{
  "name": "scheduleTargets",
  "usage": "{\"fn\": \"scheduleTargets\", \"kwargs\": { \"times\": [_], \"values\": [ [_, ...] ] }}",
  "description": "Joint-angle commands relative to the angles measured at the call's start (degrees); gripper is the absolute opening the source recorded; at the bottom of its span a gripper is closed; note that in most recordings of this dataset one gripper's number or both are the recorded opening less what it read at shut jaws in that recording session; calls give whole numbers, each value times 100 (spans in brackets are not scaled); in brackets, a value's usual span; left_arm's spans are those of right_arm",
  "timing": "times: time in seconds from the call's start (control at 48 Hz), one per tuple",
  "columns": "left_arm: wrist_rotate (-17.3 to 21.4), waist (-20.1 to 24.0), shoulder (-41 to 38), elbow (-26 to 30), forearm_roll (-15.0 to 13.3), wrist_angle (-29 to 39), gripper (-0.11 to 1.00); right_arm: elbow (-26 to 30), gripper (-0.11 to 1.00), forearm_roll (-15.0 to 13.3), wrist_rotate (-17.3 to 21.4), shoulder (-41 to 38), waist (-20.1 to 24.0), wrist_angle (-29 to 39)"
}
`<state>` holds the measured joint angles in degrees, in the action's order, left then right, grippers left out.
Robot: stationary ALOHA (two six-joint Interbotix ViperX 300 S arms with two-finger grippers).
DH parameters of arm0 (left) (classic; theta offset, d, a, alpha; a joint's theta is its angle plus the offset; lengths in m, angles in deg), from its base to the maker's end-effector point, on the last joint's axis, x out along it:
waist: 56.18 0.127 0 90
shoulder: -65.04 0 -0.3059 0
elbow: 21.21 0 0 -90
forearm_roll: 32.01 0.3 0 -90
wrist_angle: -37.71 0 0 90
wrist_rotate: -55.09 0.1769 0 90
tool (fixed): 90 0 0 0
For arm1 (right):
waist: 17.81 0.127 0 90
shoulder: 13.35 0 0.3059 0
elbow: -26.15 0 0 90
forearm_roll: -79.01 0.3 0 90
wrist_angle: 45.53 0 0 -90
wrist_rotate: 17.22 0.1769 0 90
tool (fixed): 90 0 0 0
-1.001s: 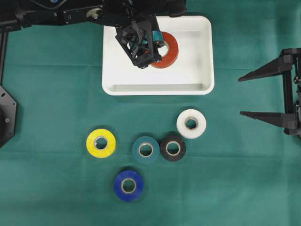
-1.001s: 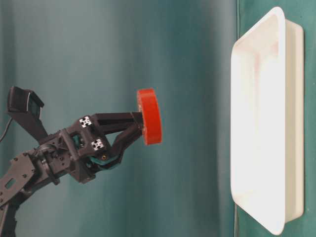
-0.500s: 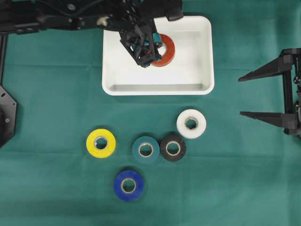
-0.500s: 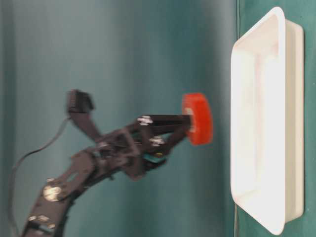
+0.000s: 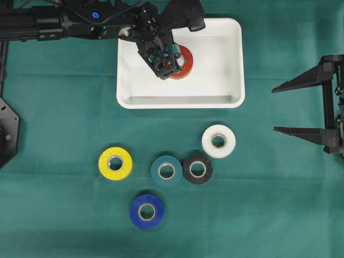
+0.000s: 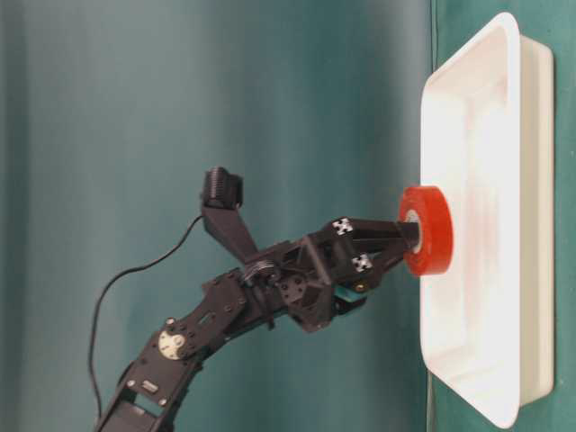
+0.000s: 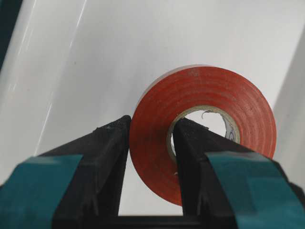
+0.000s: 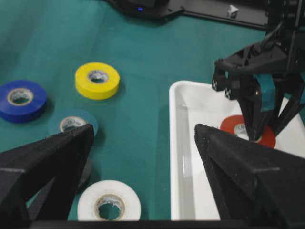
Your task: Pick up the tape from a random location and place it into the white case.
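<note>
A red tape roll (image 5: 184,62) is pinched by my left gripper (image 5: 171,65), one finger outside its rim and one through its hole (image 7: 150,131). It hangs over the white case (image 5: 226,80), at about rim height in the table-level view (image 6: 427,229). The right wrist view also catches the red tape (image 8: 238,129) under the left arm. My right gripper (image 5: 280,108) stands open and empty at the right edge, well away from the white case (image 8: 183,157).
Loose rolls lie on the green cloth in front of the case: yellow (image 5: 115,163), teal (image 5: 166,171), black (image 5: 197,168), white (image 5: 218,141) and blue (image 5: 147,211). The left arm (image 5: 64,21) stretches along the back edge.
My left gripper has lowered the red tape from well above the case down to about its rim, still shut on the roll. The right gripper has not moved.
</note>
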<state>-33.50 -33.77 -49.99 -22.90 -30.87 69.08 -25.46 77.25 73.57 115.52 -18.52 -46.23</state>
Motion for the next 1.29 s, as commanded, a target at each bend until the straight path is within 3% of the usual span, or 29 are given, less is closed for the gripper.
{"fn": "scheduleTargets", "kwargs": {
  "times": [0.0, 0.271, 0.751, 0.792, 0.959, 1.043, 1.272],
  "values": [
    [-9, 26, 0, 88, 0, -132, 24, 141, 91, -9, 0, -26, -18, -26],
    [0, 105, -369, 123, 0, -272, 24, 141, 91, -9, 0, -35, -26, -26],
    [0, 105, -360, 88, -35, -413, 24, 141, 91, -9, 0, -35, -62, -26],
    [0, 105, -352, 88, -35, -413, 28, 149, 91, -9, 0, -35, -62, -18],
    [0, 114, -343, 79, -35, -422, 77, 141, 91, -9, 0, -35, -62, -18],
    [0, 114, -308, 53, -35, -396, 95, 149, 91, -9, 0, -35, -62, -18],
    [0, 114, 88, -79, -35, -281, 95, 193, 91, -9, 9, -18, -62, 26]
  ]
}}
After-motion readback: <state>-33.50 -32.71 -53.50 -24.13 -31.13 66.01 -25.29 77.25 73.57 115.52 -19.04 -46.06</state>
